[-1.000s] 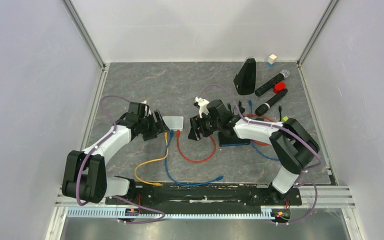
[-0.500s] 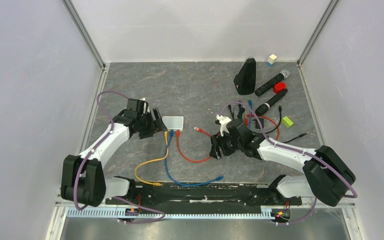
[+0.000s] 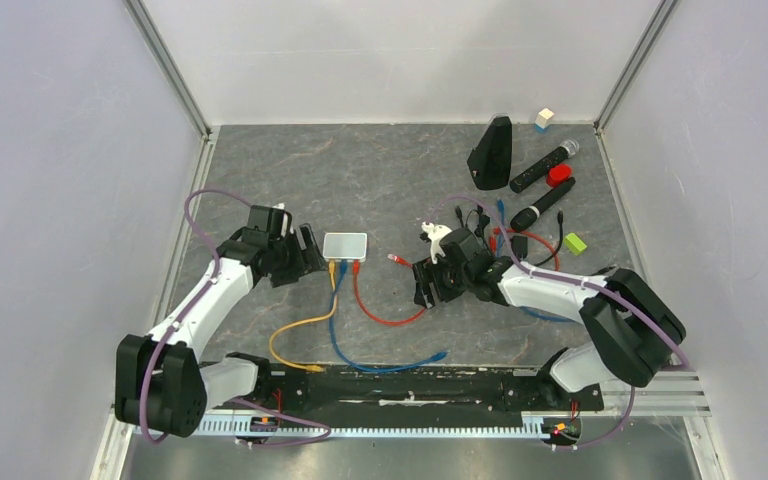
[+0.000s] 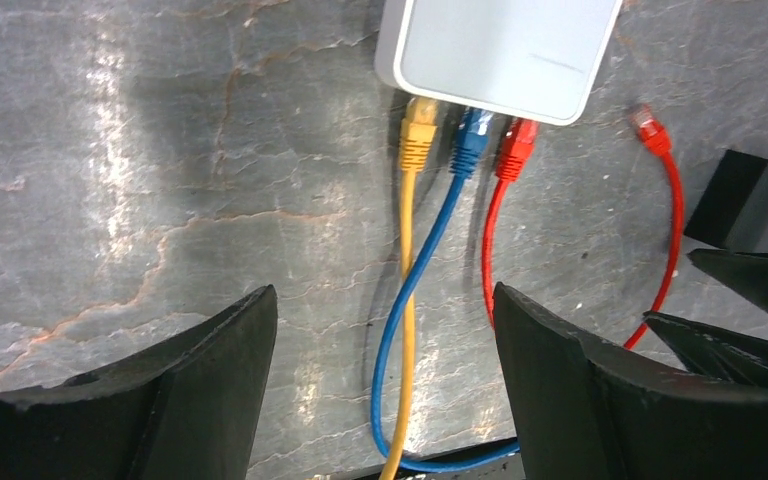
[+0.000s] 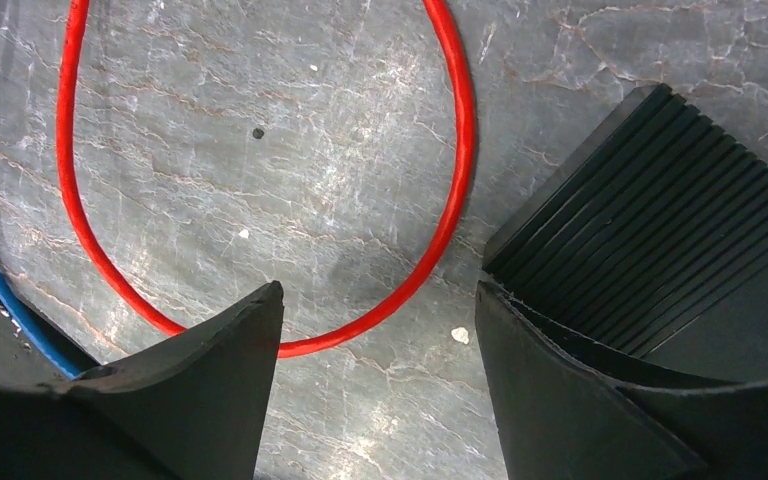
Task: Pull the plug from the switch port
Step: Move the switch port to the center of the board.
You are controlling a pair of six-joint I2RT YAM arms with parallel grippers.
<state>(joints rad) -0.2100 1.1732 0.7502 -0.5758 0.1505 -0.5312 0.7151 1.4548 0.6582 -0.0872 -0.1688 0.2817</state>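
The white switch (image 4: 500,50) lies on the counter (image 4: 160,200) with yellow, blue and red plugs (image 4: 472,135) seated in its edge. The left claw (image 4: 382,300) faces these plugs and the right claw (image 5: 378,295) hangs over the red cable (image 5: 457,150) loop, both spread and empty. It seems better to pinch the plug body, not the cable, and pull straight.

Right hand (image 3: 424,287) farther from switch (image 3: 346,245)

Bright, even overhead light. White glare streaks on the counter (image 4: 110,140) in left wrist view; faint shadow patch in right wrist view. Top view sharp.
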